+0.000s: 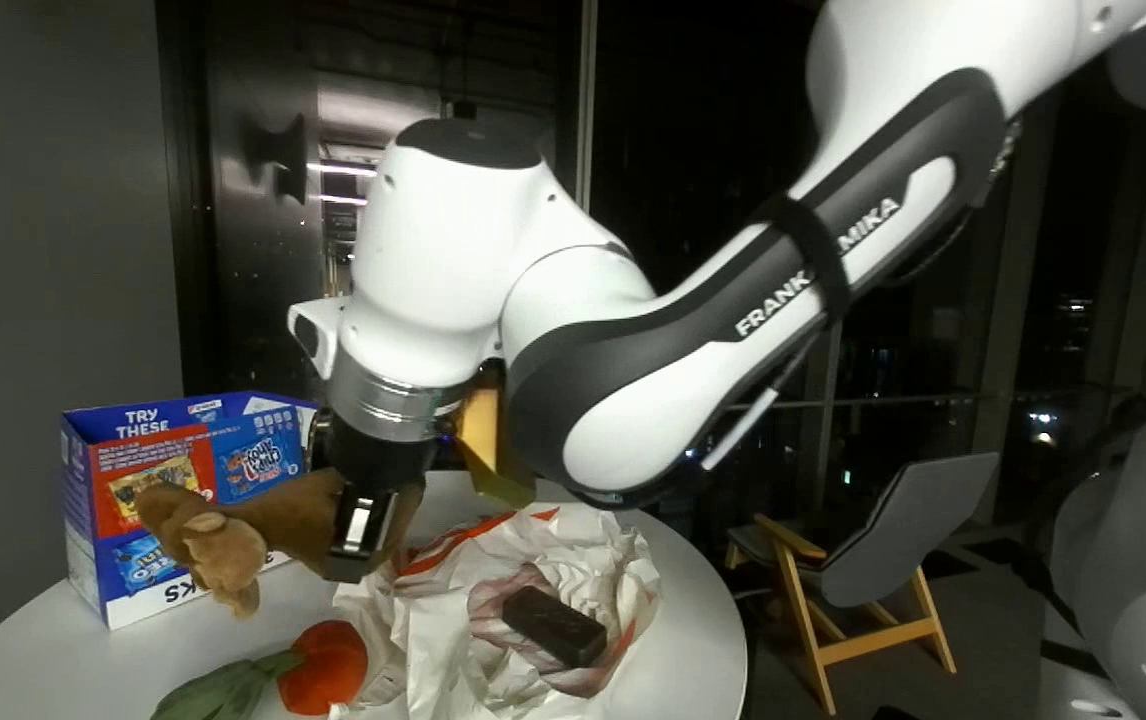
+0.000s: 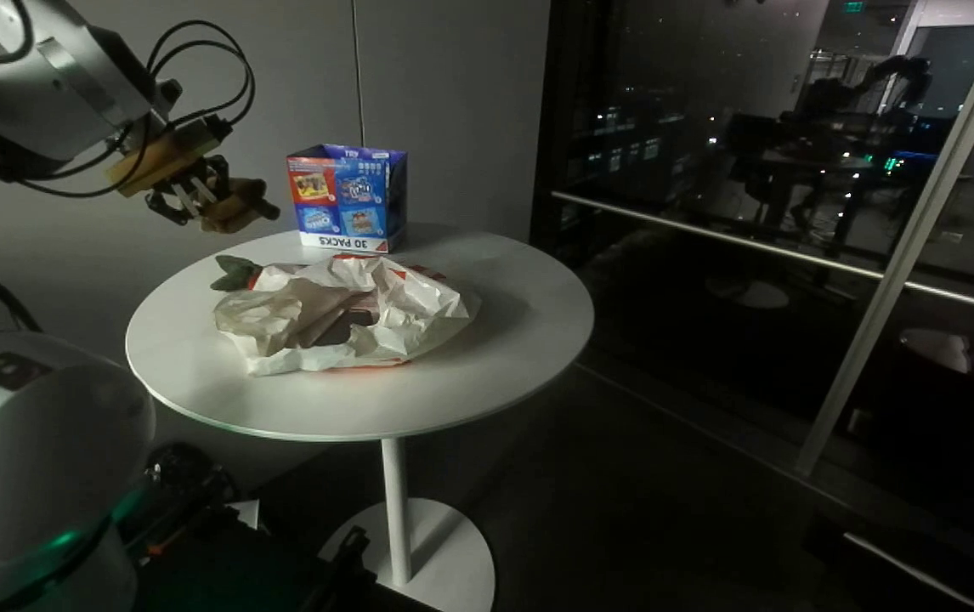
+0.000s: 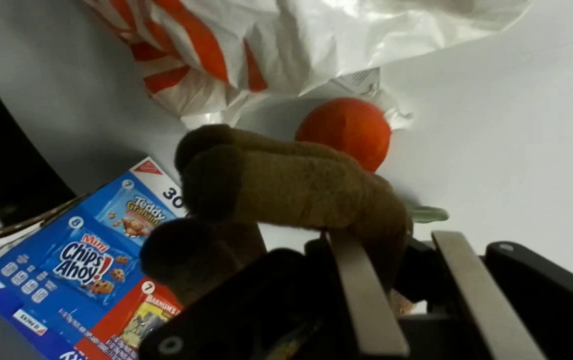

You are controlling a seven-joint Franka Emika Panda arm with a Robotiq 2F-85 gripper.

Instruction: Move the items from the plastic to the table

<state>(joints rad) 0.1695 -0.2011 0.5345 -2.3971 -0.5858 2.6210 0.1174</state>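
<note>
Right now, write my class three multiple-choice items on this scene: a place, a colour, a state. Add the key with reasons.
1. Where is the dark block? A: in the box; B: amid the crumpled bag; C: on the chair.
2. What colour is the soft toy? A: green; B: white; C: brown.
3. How is the pincer? A: closed on the soft toy; B: open and empty; C: closed on the box.

1 B, crumpled plastic shows around it; 2 C, its fur looks brown; 3 A, it holds the soft toy off the table.

Round table (image 2: pixel 521 331) — snack box (image 2: pixel 338 206), plastic bag (image 2: pixel 402 316), red item (image 1: pixel 325 668)
</note>
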